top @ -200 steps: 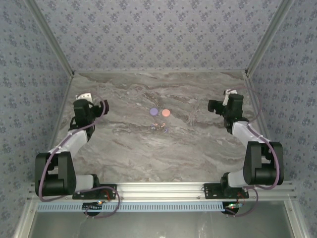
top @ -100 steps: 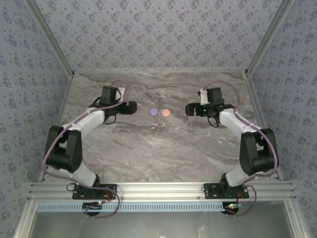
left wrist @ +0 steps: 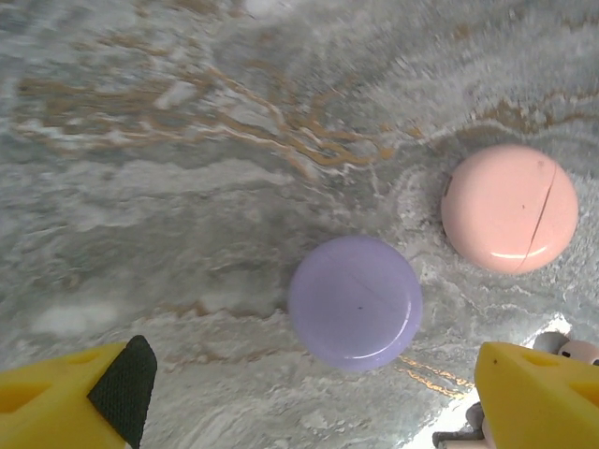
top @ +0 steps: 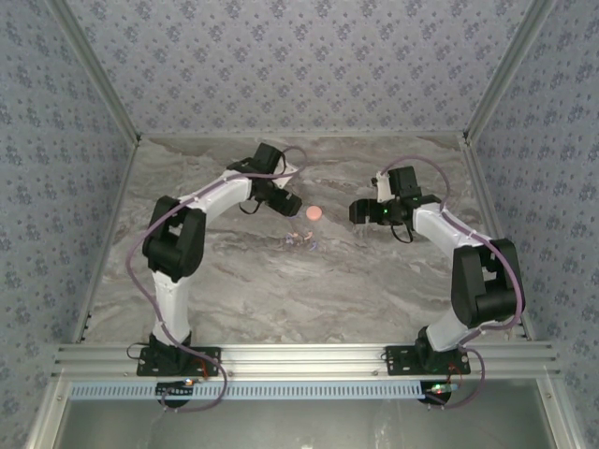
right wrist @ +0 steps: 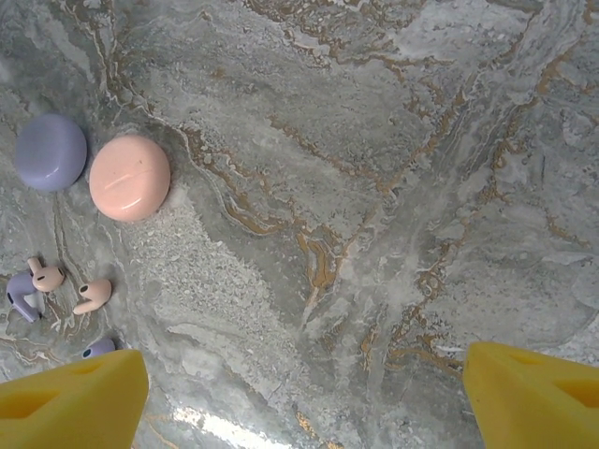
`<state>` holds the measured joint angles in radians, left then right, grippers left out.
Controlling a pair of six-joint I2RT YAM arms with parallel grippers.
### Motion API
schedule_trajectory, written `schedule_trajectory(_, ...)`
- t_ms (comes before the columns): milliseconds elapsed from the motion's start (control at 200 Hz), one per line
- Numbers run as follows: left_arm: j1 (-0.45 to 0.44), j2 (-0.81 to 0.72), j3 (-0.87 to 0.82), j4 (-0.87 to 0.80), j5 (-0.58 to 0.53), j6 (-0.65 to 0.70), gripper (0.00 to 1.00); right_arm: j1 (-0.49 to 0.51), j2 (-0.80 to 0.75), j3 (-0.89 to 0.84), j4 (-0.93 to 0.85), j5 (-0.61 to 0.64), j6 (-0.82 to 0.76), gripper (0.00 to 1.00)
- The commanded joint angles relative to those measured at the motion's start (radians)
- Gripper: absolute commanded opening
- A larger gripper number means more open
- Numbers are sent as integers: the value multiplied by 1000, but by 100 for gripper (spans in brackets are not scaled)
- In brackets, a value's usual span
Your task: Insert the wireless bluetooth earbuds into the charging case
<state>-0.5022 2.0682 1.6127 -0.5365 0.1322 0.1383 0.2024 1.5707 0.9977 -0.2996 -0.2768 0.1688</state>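
Observation:
A closed lilac round charging case (left wrist: 355,301) lies on the marble, ahead of and between my left gripper's (left wrist: 309,402) open yellow fingers (left wrist: 65,402). A closed pink round case (left wrist: 510,208) sits just beside it. The earbuds lie loose near the cases: two lilac ones (right wrist: 21,295) and two pinkish ones (right wrist: 94,295). From above, my left gripper (top: 286,204) hovers over the lilac case and covers it, next to the pink case (top: 314,213), with the earbuds (top: 301,241) in front. My right gripper (top: 360,210) hangs open and empty over bare marble right of the cases.
The marble tabletop (top: 309,290) is walled by patterned panels on three sides. An aluminium rail (top: 299,355) carrying the arm bases runs along the near edge.
My left arm has swung from the table's left side to the centre, over the lilac case. My right arm came inward from the right, then held almost still. Both grippers stayed open.

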Motion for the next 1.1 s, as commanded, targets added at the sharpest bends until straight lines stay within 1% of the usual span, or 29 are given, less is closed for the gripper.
schedule_trajectory(0,-6,46,79,-105,31,82,90,-7,-23,10,-39,10,8,90)
schedule_trajectory(130,-13,95,131,-135,79,103,86,-7,-22,9,-46,23,8,90)
schedule_trajectory(240,-19,132,162,-169,70,107,83,-10,-23,10,-52,32,7,90)
schedule_trajectory(375,-21,164,191,-166,31,103,82,-11,-24,11,-53,29,9,90)
schedule_trajectory(655,-36,219,240,-192,19,111,78,-12,-21,13,-66,39,9,90)
schedule_trajectory(845,-36,233,245,-189,-4,83,68,-9,-20,10,-69,33,11,90)
schedule_trajectory(935,-36,230,243,-186,-30,48,59,-6,-19,13,-70,35,11,90)
schedule_trajectory(999,-36,223,235,-179,-75,0,52,-1,-16,14,-69,34,11,90)
schedule_trajectory(1094,-32,201,206,-165,-130,-86,52,8,-10,20,-71,31,8,90)
